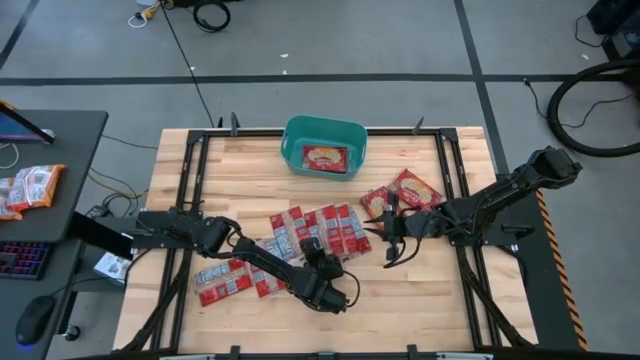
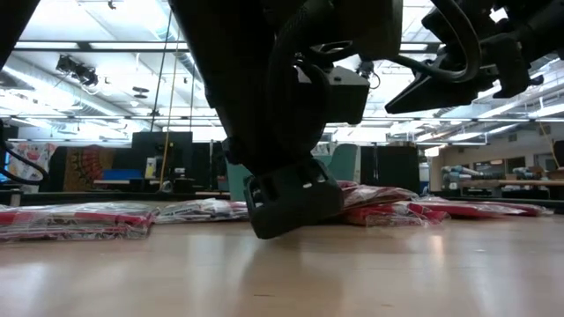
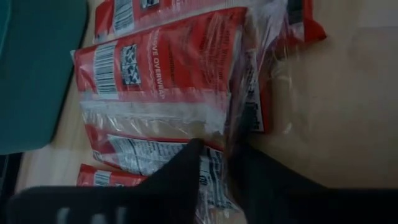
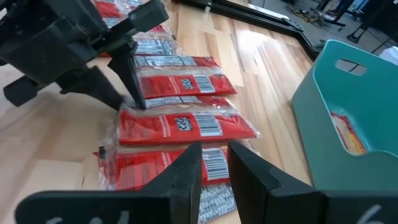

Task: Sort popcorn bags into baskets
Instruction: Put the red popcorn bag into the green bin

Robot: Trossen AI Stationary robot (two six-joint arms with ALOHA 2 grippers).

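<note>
Red popcorn bags (image 1: 315, 230) with white barcoded print, teal basket (image 1: 323, 145), pale striped wooden table (image 1: 250, 175).

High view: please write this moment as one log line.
left gripper at popcorn bags mid-table | right gripper raised beside them | basket holds one squarish bag

Red popcorn bags (image 1: 318, 230) lie flat in a row mid-table before me; at twelve o'clock, my teal basket (image 1: 300, 152) holds one squarish bag (image 1: 326, 158).
</note>
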